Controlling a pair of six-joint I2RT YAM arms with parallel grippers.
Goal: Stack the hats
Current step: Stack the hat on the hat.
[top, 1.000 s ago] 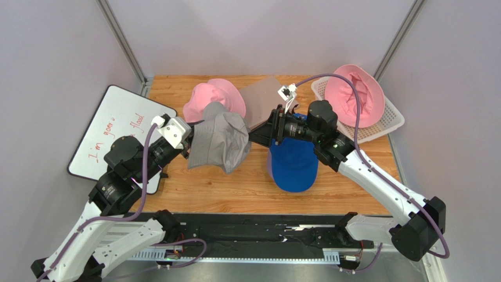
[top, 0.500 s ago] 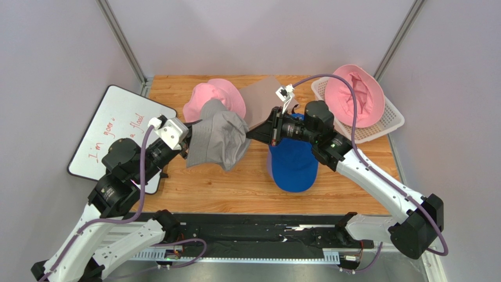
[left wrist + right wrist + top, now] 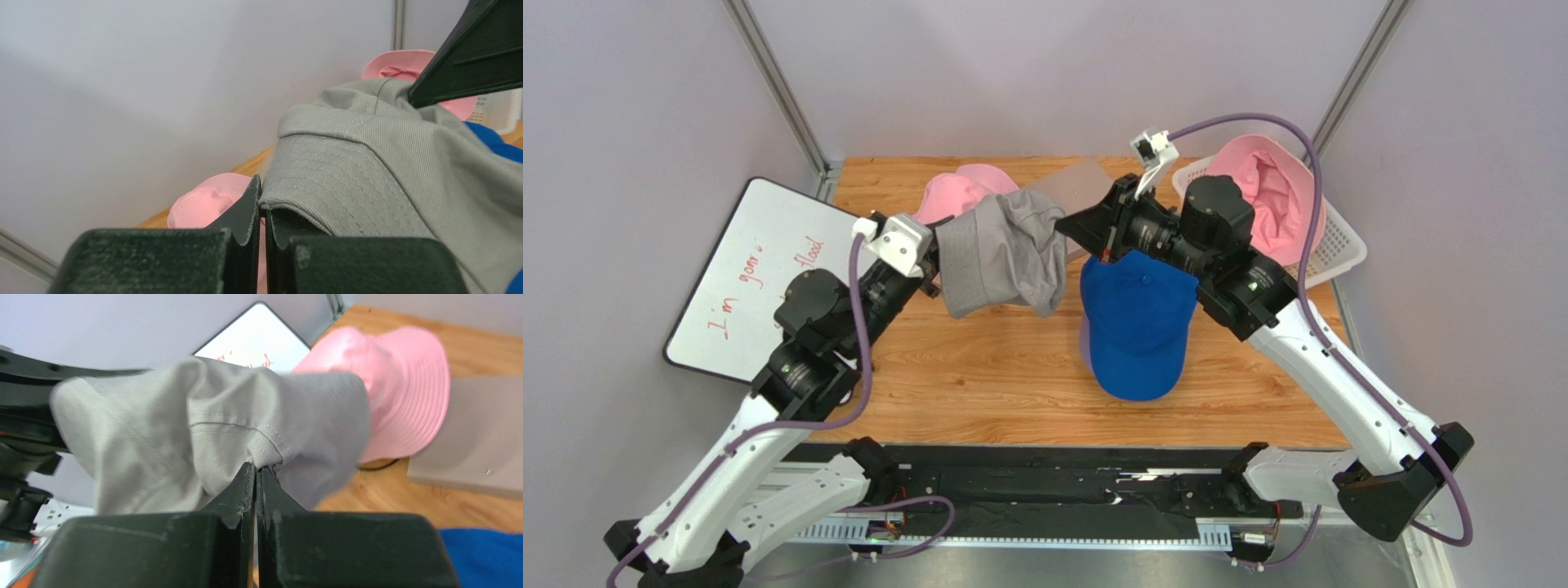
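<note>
A grey bucket hat (image 3: 1004,251) hangs in the air between my two grippers, above the table's middle. My left gripper (image 3: 934,249) is shut on its brim (image 3: 319,190); in the left wrist view the tips (image 3: 263,205) pinch the brim's edge. My right gripper (image 3: 1081,233) is shut on a fold of the grey hat (image 3: 184,435), its tips (image 3: 256,468) together on the fabric. A pink bucket hat (image 3: 952,196) sits just behind the grey one. A blue baseball cap (image 3: 1136,325) lies on the table under the right arm. Another pink bucket hat (image 3: 1274,196) rests in the basket.
A white mesh basket (image 3: 1342,251) stands at the back right. A whiteboard (image 3: 738,276) with red writing lies at the left edge. A flat taupe board (image 3: 1081,184) lies at the back centre, seen too in the right wrist view (image 3: 472,441). Grey walls close in the table.
My right gripper has shut on the grey hat. My left arm has carried the hat slightly toward the back, and it now hangs stretched between my grippers.
</note>
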